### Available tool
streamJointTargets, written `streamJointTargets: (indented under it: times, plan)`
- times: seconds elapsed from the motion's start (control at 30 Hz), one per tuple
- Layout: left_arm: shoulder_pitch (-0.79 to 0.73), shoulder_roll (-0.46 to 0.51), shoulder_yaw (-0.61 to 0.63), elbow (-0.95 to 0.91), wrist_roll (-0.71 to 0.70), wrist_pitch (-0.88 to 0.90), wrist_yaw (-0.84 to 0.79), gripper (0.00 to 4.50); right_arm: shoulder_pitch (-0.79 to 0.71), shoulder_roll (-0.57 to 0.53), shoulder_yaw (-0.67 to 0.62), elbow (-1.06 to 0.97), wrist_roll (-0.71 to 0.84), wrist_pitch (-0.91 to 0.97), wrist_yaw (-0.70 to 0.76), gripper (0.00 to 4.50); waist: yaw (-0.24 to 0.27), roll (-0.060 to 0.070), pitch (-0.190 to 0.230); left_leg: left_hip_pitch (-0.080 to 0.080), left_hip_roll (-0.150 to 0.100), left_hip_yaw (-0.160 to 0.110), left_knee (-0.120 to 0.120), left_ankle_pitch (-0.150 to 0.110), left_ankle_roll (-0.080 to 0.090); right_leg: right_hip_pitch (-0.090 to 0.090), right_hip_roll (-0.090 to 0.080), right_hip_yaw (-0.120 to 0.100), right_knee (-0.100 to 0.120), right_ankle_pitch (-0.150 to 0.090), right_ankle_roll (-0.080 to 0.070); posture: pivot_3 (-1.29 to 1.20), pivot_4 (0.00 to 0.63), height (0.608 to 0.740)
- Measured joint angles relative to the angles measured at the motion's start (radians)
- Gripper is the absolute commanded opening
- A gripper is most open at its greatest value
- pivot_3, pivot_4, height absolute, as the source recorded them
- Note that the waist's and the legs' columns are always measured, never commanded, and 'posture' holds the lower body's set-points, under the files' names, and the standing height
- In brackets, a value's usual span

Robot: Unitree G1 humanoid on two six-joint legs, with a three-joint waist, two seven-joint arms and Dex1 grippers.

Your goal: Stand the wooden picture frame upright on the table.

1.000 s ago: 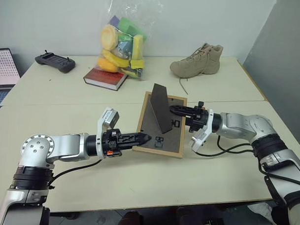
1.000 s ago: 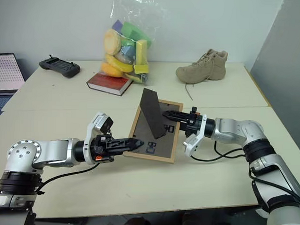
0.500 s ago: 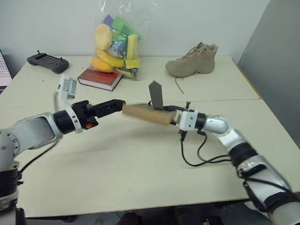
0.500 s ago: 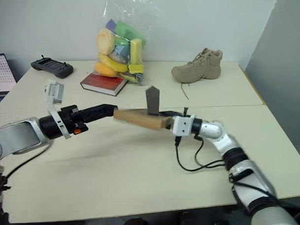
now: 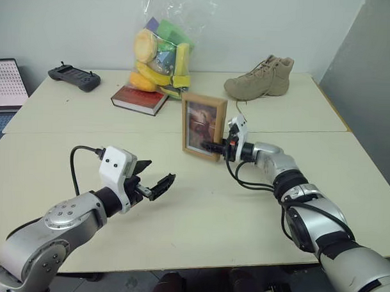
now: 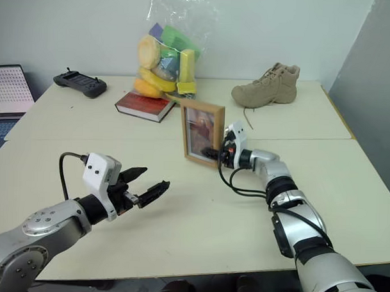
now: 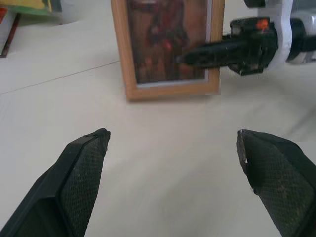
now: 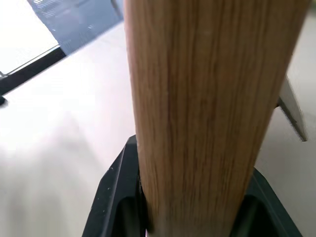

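Note:
The wooden picture frame (image 5: 203, 126) stands upright near the middle of the table (image 5: 205, 210), its brownish photo facing me. My right gripper (image 5: 208, 146) reaches in from the right and is shut on the frame's lower right edge; the right wrist view shows the light-wood edge (image 8: 212, 98) clamped between its fingers (image 8: 116, 197). My left gripper (image 5: 157, 173) hovers open over the table, nearer to me and left of the frame, touching nothing. Looking along it, the left wrist view shows the frame (image 7: 165, 44) beyond the wide-apart fingertips (image 7: 84, 163).
Behind the frame lie a red book (image 5: 139, 99) and a clear bag of colourful toys (image 5: 161, 45). A tan boot (image 5: 260, 79) sits at the back right, a black controller (image 5: 72, 77) and a laptop (image 5: 8, 85) at the back left. A seam (image 5: 86, 131) crosses the table.
The frame went from lying back-up to standing upright in the right gripper, which rolled over with it. The left gripper let go of the frame's corner, opened wide and drew back to the near left.

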Motion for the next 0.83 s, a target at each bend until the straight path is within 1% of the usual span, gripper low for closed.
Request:
streamJointTargets:
  times: [0.1,0.17,0.23,0.33,0.37,0.4,0.5,0.53,0.57,0.67,0.7,0.77,0.83]
  plan:
    - [0.008,-0.014,0.0,0.0,0.03,-0.01,-0.023,4.5,0.016,0.014,-0.016,0.006,-0.035,-0.065,-0.007,1.3,-0.002,0.0,0.0,0.001,0.0,0.0,0.0,0.0,0.0,0.001,0.0,-0.001,0.001,0.0,0.0,0.0,0.15,0.74]
    - [0.011,-0.018,0.0,0.0,0.044,-0.011,-0.038,4.5,0.043,0.021,-0.027,0.004,-0.047,-0.108,-0.007,2.0,-0.001,0.0,0.0,0.001,0.0,0.0,0.0,0.0,0.0,0.002,0.0,-0.001,0.001,0.0,0.0,0.0,0.15,0.74]
    - [0.012,-0.025,0.0,0.0,0.056,-0.011,-0.049,4.5,0.072,0.022,-0.028,0.003,-0.076,-0.128,-0.008,2.37,-0.001,0.0,0.0,0.001,0.0,0.0,0.0,0.0,0.0,0.002,0.0,-0.001,0.001,0.0,0.0,0.0,0.15,0.74]
    - [-0.005,-0.029,-0.001,0.014,0.067,-0.01,-0.079,4.5,0.118,0.018,-0.028,-0.01,-0.106,-0.147,0.001,3.13,-0.002,0.0,0.0,0.001,0.0,-0.001,0.0,0.0,0.0,0.002,0.0,-0.001,0.001,0.0,0.0,0.0,0.15,0.74]
    - [-0.022,-0.031,-0.001,0.03,0.07,-0.01,-0.089,4.5,0.132,0.013,-0.028,-0.023,-0.116,-0.152,0.003,3.3,-0.002,0.0,0.0,0.001,0.0,-0.001,0.0,0.0,0.0,0.002,0.0,-0.001,0.001,0.0,0.0,0.0,0.15,0.74]
    - [-0.036,-0.031,-0.002,0.043,0.075,-0.01,-0.099,4.5,0.14,0.008,-0.028,-0.033,-0.124,-0.153,0.003,3.55,-0.002,0.0,0.0,0.001,0.0,-0.001,0.0,0.0,0.0,0.002,0.0,-0.001,0.001,0.0,0.0,0.0,0.15,0.74]
    - [-0.074,-0.018,-0.011,0.089,0.114,-0.012,-0.141,4.5,0.172,-0.037,-0.024,-0.112,-0.159,-0.147,-0.008,4.18,-0.001,0.0,0.0,0.001,0.0,-0.001,0.0,0.0,0.0,0.002,0.0,-0.001,0.001,0.0,0.0,0.0,0.15,0.74]
    - [-0.08,-0.012,-0.011,0.11,0.128,-0.012,-0.155,4.5,0.192,-0.067,-0.024,-0.159,-0.169,-0.135,-0.01,4.37,0.0,0.0,0.0,0.001,0.0,-0.001,0.0,0.0,0.0,0.002,0.0,-0.001,0.0,0.0,0.0,0.0,0.15,0.74]
    - [-0.089,-0.005,-0.008,0.136,0.141,-0.014,-0.171,4.5,0.224,-0.107,-0.022,-0.222,-0.179,-0.118,-0.011,4.49,0.002,0.0,0.0,0.001,0.0,-0.001,0.0,0.0,0.0,0.002,0.0,-0.002,0.0,0.0,0.0,0.0,0.15,0.74]
    - [-0.115,0.03,0.014,0.217,0.166,-0.015,-0.223,4.5,0.34,-0.237,-0.022,-0.434,-0.193,-0.024,0.01,4.49,0.004,0.0,0.0,0.0,0.0,-0.001,0.0,0.0,0.0,0.002,0.0,-0.001,0.0,0.0,0.0,0.0,0.15,0.74]
    - [-0.131,0.047,0.021,0.245,0.166,-0.013,-0.253,4.5,0.388,-0.284,-0.022,-0.541,-0.182,0.03,0.038,4.49,0.006,0.0,0.0,0.0,0.0,-0.002,0.0,0.0,0.001,0.001,0.0,-0.003,0.0,0.0,0.0,0.0,0.15,0.74]
    - [-0.174,0.1,0.043,0.322,0.168,-0.008,-0.316,4.5,0.454,-0.388,-0.023,-0.758,-0.13,0.175,0.108,4.49,0.004,0.002,0.001,0.0,0.0,-0.002,0.0,-0.001,0.001,0.001,0.0,-0.003,0.001,0.0,0.0,0.0,0.15,0.74]
    - [-0.235,0.137,0.051,0.391,0.168,-0.005,-0.385,4.5,0.482,-0.477,-0.032,-0.95,-0.054,0.313,0.172,4.49,-0.003,0.003,0.002,0.001,0.001,-0.003,0.0,-0.001,0.002,0.001,0.001,-0.004,0.001,0.0,0.001,0.0,0.15,0.74]
